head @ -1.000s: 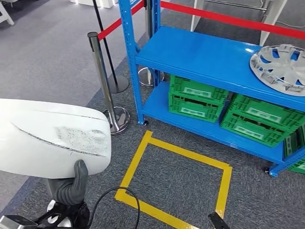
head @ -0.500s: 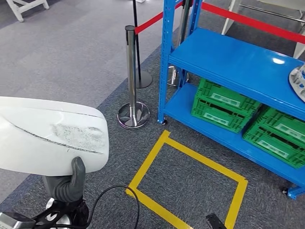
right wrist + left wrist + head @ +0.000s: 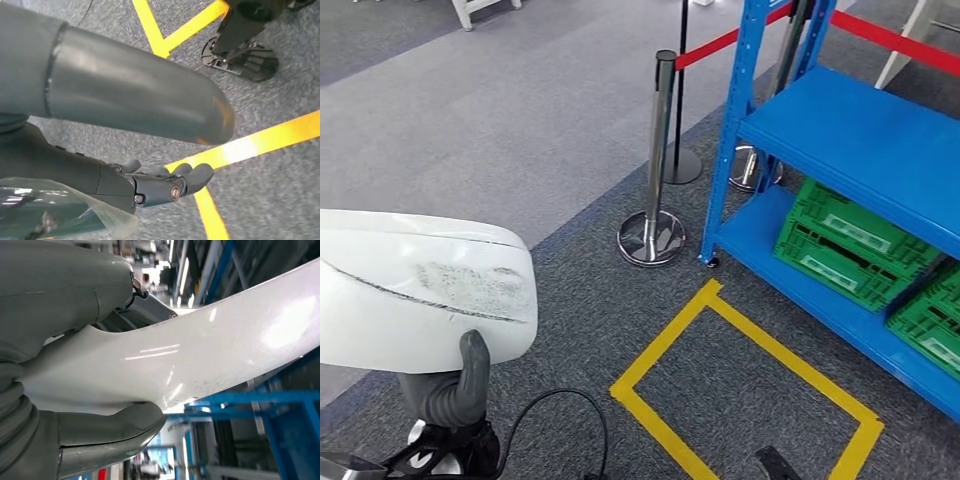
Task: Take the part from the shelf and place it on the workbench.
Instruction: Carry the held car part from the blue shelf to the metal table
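The part is a large white curved panel (image 3: 418,290) with a scuffed grey patch, low on the left of the head view. My left hand (image 3: 452,390) grips it from below, grey thumb pressed up against its underside. In the left wrist view the glossy white panel (image 3: 211,355) runs between my thumb (image 3: 98,437) and the fingers on the other side. My right hand (image 3: 151,150) hangs over the carpet, thumb and fingers apart, holding nothing. The blue shelf (image 3: 863,140) stands at the right.
Green crates (image 3: 848,245) sit on the shelf's lower level. A chrome stanchion (image 3: 656,160) with a red belt (image 3: 712,45) stands beside the shelf's corner post. A yellow tape rectangle (image 3: 675,335) marks the grey carpet, and a black cable (image 3: 546,400) loops near my feet.
The whole picture has slid to the right, so the camera has turned left; the wheel cover on the shelf has left the frame. The white panel stays in my left hand.
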`<state>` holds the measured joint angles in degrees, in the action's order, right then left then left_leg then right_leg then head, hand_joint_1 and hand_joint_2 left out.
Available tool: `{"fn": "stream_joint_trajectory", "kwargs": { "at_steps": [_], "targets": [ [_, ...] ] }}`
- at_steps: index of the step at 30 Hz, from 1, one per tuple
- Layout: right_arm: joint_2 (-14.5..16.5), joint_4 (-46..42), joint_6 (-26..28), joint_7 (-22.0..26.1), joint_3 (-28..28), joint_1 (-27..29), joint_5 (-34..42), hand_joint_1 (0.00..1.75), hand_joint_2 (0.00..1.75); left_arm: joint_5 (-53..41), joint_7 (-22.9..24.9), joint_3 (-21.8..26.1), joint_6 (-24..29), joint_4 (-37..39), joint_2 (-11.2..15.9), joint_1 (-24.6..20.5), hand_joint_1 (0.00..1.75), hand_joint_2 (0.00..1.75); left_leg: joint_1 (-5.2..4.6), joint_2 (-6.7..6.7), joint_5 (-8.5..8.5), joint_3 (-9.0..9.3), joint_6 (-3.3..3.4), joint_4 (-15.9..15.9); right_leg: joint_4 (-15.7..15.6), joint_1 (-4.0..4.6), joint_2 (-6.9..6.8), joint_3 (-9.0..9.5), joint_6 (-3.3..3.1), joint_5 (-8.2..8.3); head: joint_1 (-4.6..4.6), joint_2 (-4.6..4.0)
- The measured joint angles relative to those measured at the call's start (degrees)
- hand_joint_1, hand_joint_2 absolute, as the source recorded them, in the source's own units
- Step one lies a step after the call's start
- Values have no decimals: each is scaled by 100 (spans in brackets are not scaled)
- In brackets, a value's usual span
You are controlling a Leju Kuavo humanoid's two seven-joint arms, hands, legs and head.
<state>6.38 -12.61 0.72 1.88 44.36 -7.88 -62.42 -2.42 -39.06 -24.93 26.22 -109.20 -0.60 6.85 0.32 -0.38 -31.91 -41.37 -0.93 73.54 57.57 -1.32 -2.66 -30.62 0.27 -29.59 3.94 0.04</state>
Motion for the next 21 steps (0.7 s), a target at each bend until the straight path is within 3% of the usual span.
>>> {"fn": "stream_joint_trajectory", "kwargs": {
  "at_steps": [2, 4, 5, 7, 8, 10, 12, 13, 14, 15, 16, 18, 20, 21],
  "targets": [
    [1, 0, -2, 0, -8, -10, -5, 0, 0, -2, 0, 3, 1, -5, 4, 7, 175, 175, -5, 151, 381, 385, 26, -733, -1, 2, -148, 37, 20, -26, 0, 0],
    [1, 0, -2, -3, -19, -19, -8, 0, 0, -16, 0, 3, 5, -16, 5, 8, 175, 175, -66, 375, 571, 710, 88, -1378, 2, 24, -273, 63, 68, -58, -6, 0],
    [1, 0, -4, -8, -26, -22, -13, 0, 0, -29, 0, 4, 14, -23, 6, 17, 175, 175, -97, 429, 565, 755, 120, -1491, -2, 35, -330, 71, 97, -70, -9, 0],
    [3, 0, -10, -16, -57, -34, -29, 0, 0, -59, 0, 20, 51, -49, 7, 55, 175, 175, -117, 342, 566, 748, 190, -1532, -25, 39, -434, 95, 161, -87, -14, 0],
    [5, 0, -13, -17, -81, -45, -40, 0, 0, -78, -1, 32, 73, -70, 5, 77, 175, 175, -109, 283, 583, 756, 228, -1561, -12, 30, -384, 93, 190, -123, -20, 0],
    [8, 0, -16, -22, -128, -70, -52, 0, 0, -112, -1, 54, 106, -109, -3, 97, 175, 175, -77, 165, 621, 777, 301, -1617, 304, 14, -87, -54, 224, -341, -49, 0],
    [8, 1, -37, -43, -157, -76, -64, 0, 0, -132, -2, 63, 115, -122, -14, 107, 175, 175, -75, 37, 627, 774, 333, -1621, 1066, 12, 198, -427, 226, -685, -74, 0],
    [9, 2, -51, -61, -173, -69, -75, 0, 0, -137, -2, 67, 116, -125, -17, 120, 175, 175, -81, -41, 626, 774, 340, -1619, 1425, 14, 242, -619, 229, -794, -79, 0],
    [8, 2, -63, -78, -189, -64, -89, 0, 0, -140, -2, 69, 118, -126, -19, 137, 175, 175, -86, -124, 625, 777, 343, -1615, 1616, 16, 256, -742, 228, -799, -79, 0],
    [8, 2, -68, -95, -209, -64, -103, 0, 0, -143, -1, 72, 122, -128, -19, 156, 175, 175, -88, -209, 624, 781, 343, -1609, 1584, 17, 265, -761, 224, -689, -79, 0],
    [7, 1, -73, -105, -230, -70, -117, 0, 0, -146, -1, 74, 129, -131, -19, 173, 175, 175, -84, -294, 621, 784, 338, -1597, 1321, 13, 291, -671, 217, -480, -79, 0],
    [7, 1, -90, -116, -267, -88, -136, 0, 0, -153, -1, 79, 148, -145, -20, 198, 175, 175, -80, -451, 600, 766, 303, -1541, 544, -14, 524, -350, 205, -95, -80, 0],
    [7, 2, -115, -123, -291, -96, -144, 0, 0, -163, -1, 82, 166, -169, -19, 219, 175, 175, -75, -593, 594, 708, 242, -1485, 133, -33, 729, -145, 185, 2, -77, 0],
    [8, 2, -128, -127, -302, -95, -146, 0, 0, -167, 2, 84, 174, -181, -19, 236, 175, 175, -70, -659, 607, 680, 209, -1475, 110, -27, 734, -117, 166, -19, -74, 0]
  ]
}}
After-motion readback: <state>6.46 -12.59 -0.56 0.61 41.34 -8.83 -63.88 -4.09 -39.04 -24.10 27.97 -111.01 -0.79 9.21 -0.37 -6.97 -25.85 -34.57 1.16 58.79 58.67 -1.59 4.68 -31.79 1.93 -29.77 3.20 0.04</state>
